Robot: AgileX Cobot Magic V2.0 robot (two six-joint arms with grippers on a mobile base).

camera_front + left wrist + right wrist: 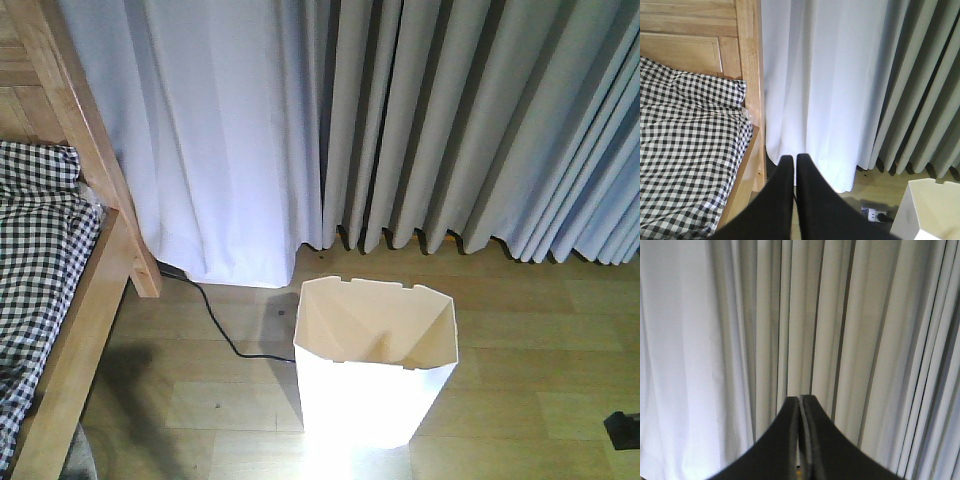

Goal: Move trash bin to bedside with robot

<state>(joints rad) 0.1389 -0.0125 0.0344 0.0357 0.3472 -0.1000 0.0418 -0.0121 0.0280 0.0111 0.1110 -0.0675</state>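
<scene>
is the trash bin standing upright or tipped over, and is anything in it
Upright: the trash bin stands on the wooden floor with its open rim facing up. The cream inside that shows looks empty; its bottom is hidden.

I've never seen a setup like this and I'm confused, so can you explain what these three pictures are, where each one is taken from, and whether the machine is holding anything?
These come from a two-armed robot on a wheeled base. The front view looks down at a wooden floor in front of grey curtains. A white trash bin stands there, open and seemingly empty, with a black cable lying on the floor beside it. At the left is the bedside, a wooden bed frame with black-and-white checked bedding.

The other two pictures come from cameras on the robot's wrists. The left wrist view shows the left gripper, two black fingers pressed together, pointing between the bed and the curtain. The right wrist view shows the right gripper, also closed, facing only curtain. Neither holds anything.
</scene>
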